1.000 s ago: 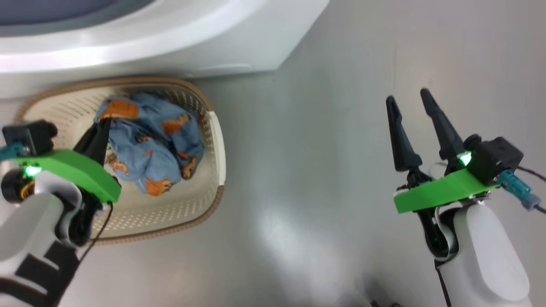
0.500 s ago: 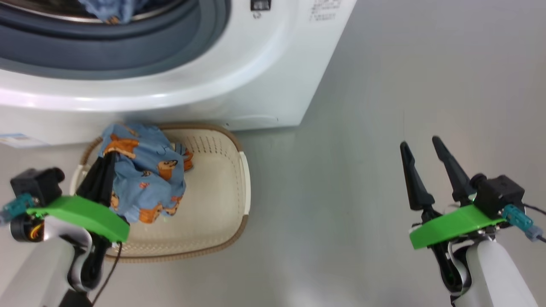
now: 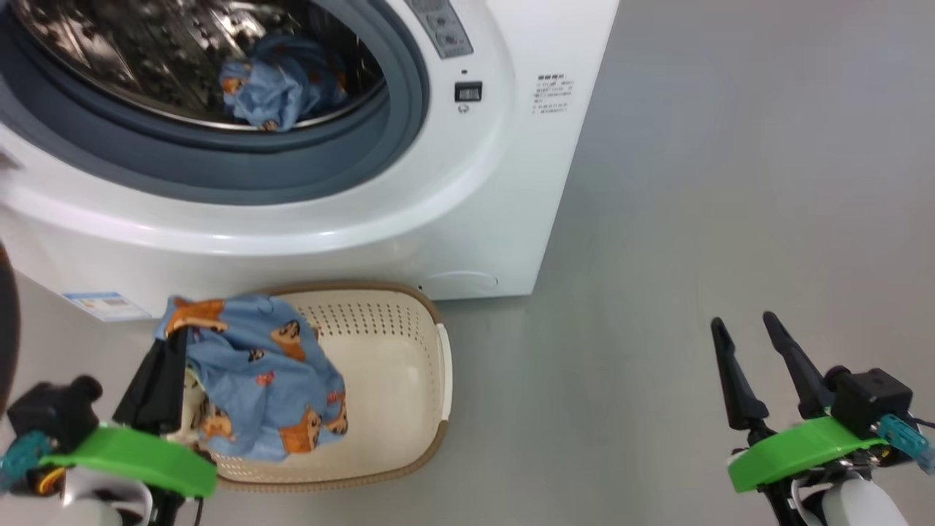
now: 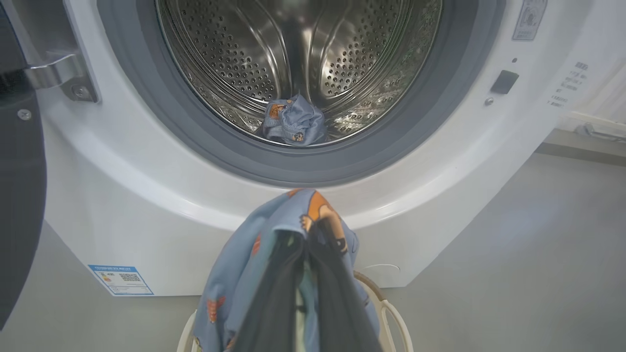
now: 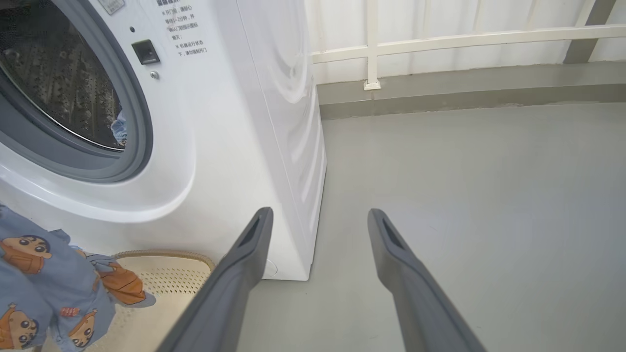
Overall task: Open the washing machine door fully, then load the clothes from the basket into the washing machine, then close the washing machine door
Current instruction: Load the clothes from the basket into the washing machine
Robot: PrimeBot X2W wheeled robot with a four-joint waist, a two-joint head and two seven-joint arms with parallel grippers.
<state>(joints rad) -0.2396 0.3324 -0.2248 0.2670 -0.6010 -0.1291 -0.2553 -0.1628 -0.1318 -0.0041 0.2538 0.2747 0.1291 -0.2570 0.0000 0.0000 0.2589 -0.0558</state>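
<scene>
My left gripper (image 3: 175, 343) is shut on a light blue garment of the clothes (image 3: 256, 372), printed with cartoon faces. The garment hangs over the left part of the cream basket (image 3: 394, 351). In the left wrist view the cloth (image 4: 244, 264) drapes around my closed left gripper (image 4: 309, 230), which points at the washing machine (image 3: 475, 219). Another blue garment (image 3: 281, 84) lies in the steel drum (image 4: 298, 49). The washing machine door (image 4: 19, 195) stands open at the left, on its metal hinge (image 4: 54, 73). My right gripper (image 3: 745, 321) is open and empty over the bare floor to the right.
The basket stands on the grey floor against the machine's front, below the grey gasket (image 3: 350, 168). A blue label sticker (image 3: 102, 305) marks the machine's lower left corner. A white railing (image 5: 440, 41) lines the wall behind the open floor on the right.
The head camera has tilted up, bringing the drum into view. My left gripper has risen with the blue garment, which now hangs over the basket's left part. The right gripper stays open.
</scene>
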